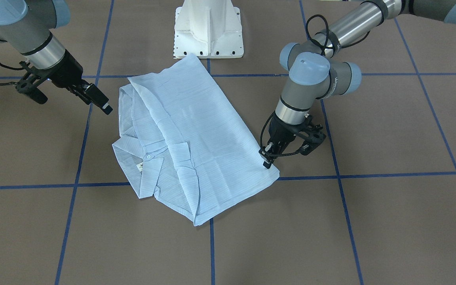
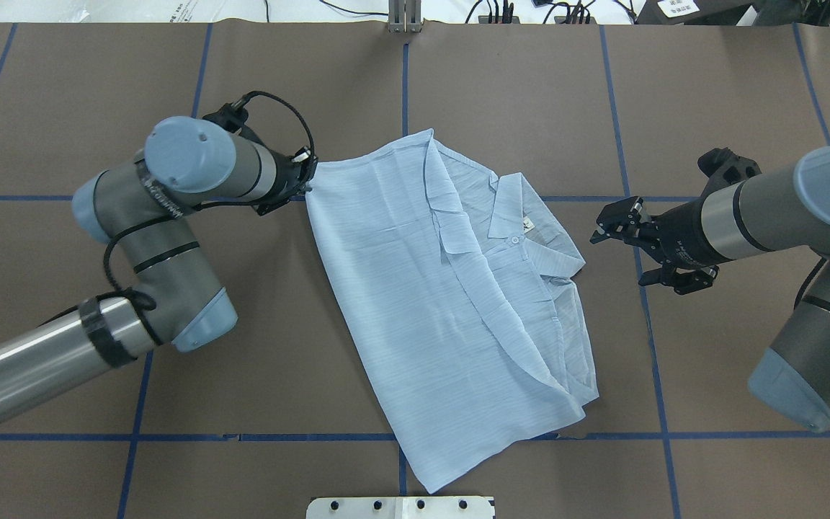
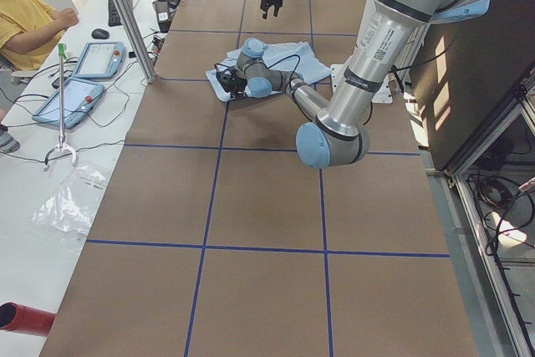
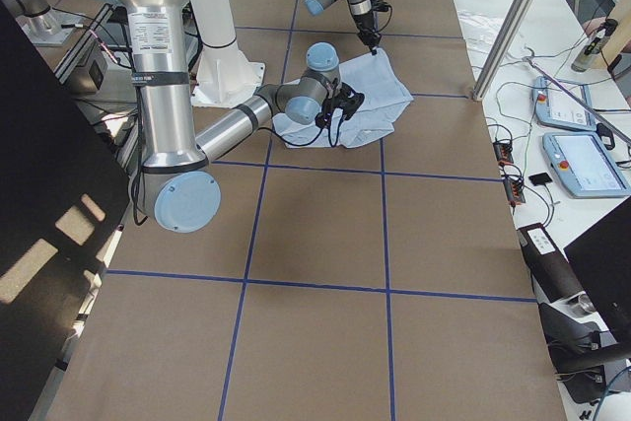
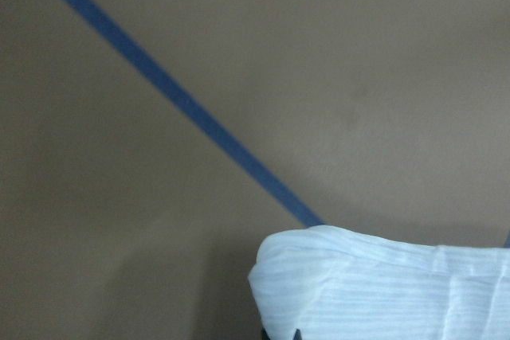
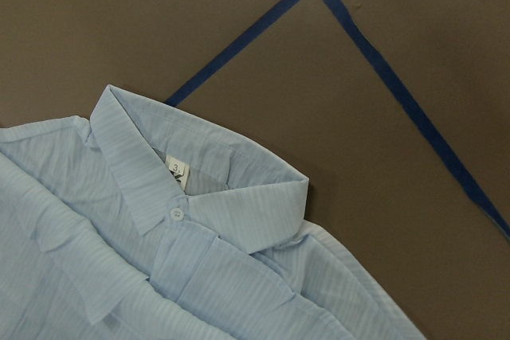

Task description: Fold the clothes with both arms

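Shirt (image 2: 444, 303): folded lengthwise; lying flat mid-surface (image 2: 710, 86); collar (image 2: 523, 223) facing up
Left gripper (image 2: 305, 180): pinched onto 1 shirt corner
Right gripper (image 2: 620, 249): fingers spread; clear of cloth, near collar

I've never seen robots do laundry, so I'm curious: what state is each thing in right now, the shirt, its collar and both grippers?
Shirt: partly folded, lying on the table.
Collar: turned down, top button fastened.
Left gripper: shut on a shirt corner.
Right gripper: open, empty, clear of the shirt, beside the collar.
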Tool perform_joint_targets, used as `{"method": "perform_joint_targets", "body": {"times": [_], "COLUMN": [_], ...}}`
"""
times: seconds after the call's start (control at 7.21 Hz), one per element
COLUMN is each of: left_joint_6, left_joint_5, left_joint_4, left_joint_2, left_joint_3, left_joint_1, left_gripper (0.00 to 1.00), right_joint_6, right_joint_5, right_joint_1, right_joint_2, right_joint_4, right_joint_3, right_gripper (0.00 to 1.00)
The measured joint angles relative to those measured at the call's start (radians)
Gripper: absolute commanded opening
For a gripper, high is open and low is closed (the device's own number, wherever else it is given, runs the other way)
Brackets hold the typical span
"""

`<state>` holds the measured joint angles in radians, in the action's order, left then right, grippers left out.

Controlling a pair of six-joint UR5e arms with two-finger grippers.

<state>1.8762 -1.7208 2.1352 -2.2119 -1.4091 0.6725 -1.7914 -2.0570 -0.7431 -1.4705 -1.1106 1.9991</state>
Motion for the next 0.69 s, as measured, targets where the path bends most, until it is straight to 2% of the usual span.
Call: {"method": "perform_joint_targets", "body": {"times": [0.28, 0.42, 0.69], "left_joint_6": [-0.033, -0.050, -0.079], "left_joint_5": [0.066, 0.079, 0.082], "left_joint_4": [0.133, 0.164, 0.181], "left_joint_2": [-0.138, -0.162, -0.174], "left_joint_3": [0.222, 0.263, 0.276], "left_joint_1": [0.021, 0.025, 0.036], "left_gripper": [0.43, 0.47, 0.47], "right_joint_6": [0.001, 0.000, -0.003], "right_joint_5": [0.025, 0.080, 0.266], "right_joint_1": [0.021, 0.061, 0.186], "right_joint_2": [0.026, 0.064, 0.142], "right_joint_4": [0.000, 0.000, -0.004], "right_joint_3": [-0.007, -0.019, -0.034], "right_gripper": [1.00, 1.00, 1.00]}}
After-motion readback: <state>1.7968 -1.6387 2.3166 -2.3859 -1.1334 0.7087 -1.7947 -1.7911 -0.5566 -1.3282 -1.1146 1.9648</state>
